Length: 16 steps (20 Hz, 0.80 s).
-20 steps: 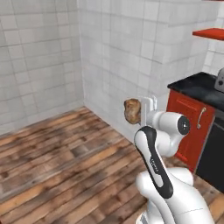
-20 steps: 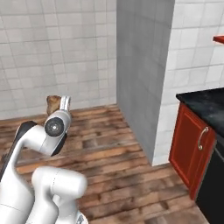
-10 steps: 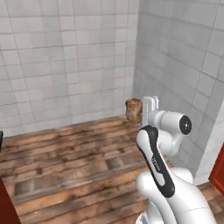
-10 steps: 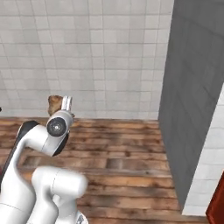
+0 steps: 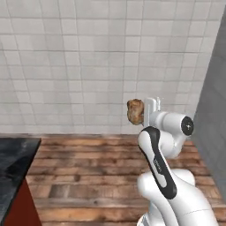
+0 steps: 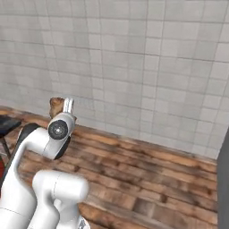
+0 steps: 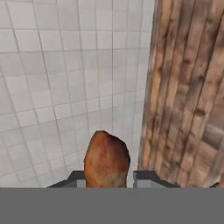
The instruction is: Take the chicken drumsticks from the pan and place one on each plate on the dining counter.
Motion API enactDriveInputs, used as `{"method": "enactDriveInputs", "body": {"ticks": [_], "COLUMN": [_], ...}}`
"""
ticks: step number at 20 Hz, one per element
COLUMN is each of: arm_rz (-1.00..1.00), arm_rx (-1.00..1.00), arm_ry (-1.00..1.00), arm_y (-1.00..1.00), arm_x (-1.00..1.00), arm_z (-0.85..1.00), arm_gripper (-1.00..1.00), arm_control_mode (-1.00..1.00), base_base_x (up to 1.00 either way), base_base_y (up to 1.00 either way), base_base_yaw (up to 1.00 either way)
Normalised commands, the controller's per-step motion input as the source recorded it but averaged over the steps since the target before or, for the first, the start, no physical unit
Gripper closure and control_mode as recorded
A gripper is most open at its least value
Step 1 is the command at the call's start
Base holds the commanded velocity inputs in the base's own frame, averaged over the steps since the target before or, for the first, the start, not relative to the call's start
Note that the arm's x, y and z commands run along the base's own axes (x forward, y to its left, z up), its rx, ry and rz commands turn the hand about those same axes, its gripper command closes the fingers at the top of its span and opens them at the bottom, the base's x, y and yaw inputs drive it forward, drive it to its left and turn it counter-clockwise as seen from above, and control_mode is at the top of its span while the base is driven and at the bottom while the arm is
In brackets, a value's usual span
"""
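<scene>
A roasted, reddish-brown chicken drumstick point(image 5: 135, 111) hangs in the air in front of a tiled wall, held high above the wooden floor. My gripper point(image 5: 142, 111) is shut on it, arm folded close to the base. From the right base view the drumstick point(image 6: 55, 106) pokes out just left of the gripper point(image 6: 62, 108). In the hand view the drumstick point(image 7: 106, 158) stands between the two fingertips of the gripper point(image 7: 107, 178). The pan and the plates are out of view.
A black marble top point(image 5: 13, 156) with a red side comes into the lower left of the left base view; its dark edge point(image 6: 6, 125) sits at the left of the right base view. A grey wall corner point(image 5: 215, 101) stands on the right. Wooden floor point(image 5: 92, 172) lies ahead.
The whole picture has shifted because the base has turned: the grey wall corner slid right and a black top entered at the left. The drumstick stays in the shut gripper.
</scene>
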Motion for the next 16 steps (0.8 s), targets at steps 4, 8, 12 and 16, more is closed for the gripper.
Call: {"method": "enactDriveInputs", "body": {"ticks": [4, 8, 12, 16], "arm_rz": [0.00, 0.00, 0.00, 0.00], "arm_rx": [0.00, 0.00, 0.00, 0.00], "arm_ry": [0.00, 0.00, 0.00, 0.00], "arm_y": [0.00, 0.00, 0.00, 0.00], "arm_x": [0.00, 0.00, 0.00, 0.00], "arm_z": [0.00, 0.00, 0.00, 0.00], "arm_gripper": [1.00, 1.00, 1.00, 1.00], "arm_control_mode": [1.00, 1.00, 1.00, 1.00], "base_base_x": [1.00, 1.00, 1.00, 1.00], "base_base_y": [-0.21, -0.33, -0.38, -0.44], "base_base_yaw": [0.60, 0.60, 0.61, 0.61]}}
